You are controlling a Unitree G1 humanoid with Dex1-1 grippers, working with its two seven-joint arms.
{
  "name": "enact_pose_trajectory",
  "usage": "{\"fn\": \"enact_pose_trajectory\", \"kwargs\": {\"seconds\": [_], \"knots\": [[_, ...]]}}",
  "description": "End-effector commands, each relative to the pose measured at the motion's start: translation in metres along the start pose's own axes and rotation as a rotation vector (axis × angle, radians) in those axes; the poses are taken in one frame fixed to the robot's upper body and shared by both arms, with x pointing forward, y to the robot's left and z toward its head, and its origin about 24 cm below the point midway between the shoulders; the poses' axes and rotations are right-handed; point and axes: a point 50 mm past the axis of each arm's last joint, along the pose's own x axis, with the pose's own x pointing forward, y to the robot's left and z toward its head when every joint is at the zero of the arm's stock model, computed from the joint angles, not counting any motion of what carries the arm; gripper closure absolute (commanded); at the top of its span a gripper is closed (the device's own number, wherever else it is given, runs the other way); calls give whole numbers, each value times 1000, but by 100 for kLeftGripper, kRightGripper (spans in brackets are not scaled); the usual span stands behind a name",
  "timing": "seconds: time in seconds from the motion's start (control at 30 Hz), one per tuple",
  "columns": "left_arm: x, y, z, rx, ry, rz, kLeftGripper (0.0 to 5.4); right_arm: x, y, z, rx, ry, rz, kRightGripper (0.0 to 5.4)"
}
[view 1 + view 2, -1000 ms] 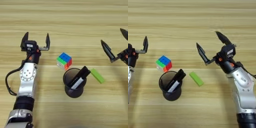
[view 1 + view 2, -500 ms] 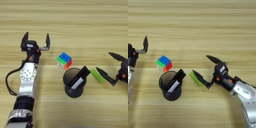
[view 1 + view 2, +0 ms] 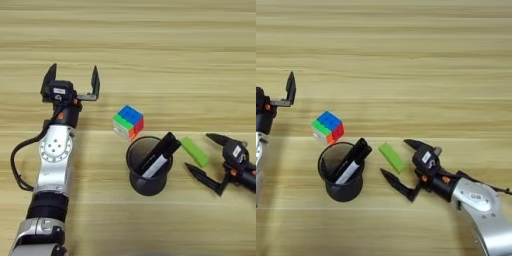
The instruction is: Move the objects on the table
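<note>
A small lime-green block (image 3: 392,157) lies flat on the wooden table (image 3: 150,40), just right of the black mesh cup. My right gripper (image 3: 393,156) is low over the table and open. One finger is beyond the block and one is nearer than it, so the block sits in the gap; whether either finger touches it does not show. A multicoloured puzzle cube (image 3: 129,121) rests just beyond the cup's far-left rim. At the left, my left gripper (image 3: 73,75) stands open and holds nothing, a hand's width left of the cube.
The black mesh cup (image 3: 149,167) stands at the middle front, holding a white-barrelled marker with a black cap (image 3: 160,154) that leans right. My left arm (image 3: 52,165) stretches along the left side with a black cable beside it.
My right gripper has come down and leftward from the right side until its open fingers stand either side of the green block. The left arm, cube and cup have stayed put.
</note>
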Motion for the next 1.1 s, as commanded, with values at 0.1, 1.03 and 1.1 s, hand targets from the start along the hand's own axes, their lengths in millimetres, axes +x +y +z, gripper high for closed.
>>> {"fn": "enact_pose_trajectory", "kwargs": {"seconds": [0.1, 1.03, 1.1], "knots": [[2, 0, 1, 7, -2, -9, 0, 4, -1, -7, 7, 52, -16, 41], [2, 0, 0, 3, -3, -17, 0, 6, 1, -23, 53, 148, -22, 379], [2, 0, 0, 2, -4, -17, 0, 6, 0, -22, 50, 146, -23, 398]]}}
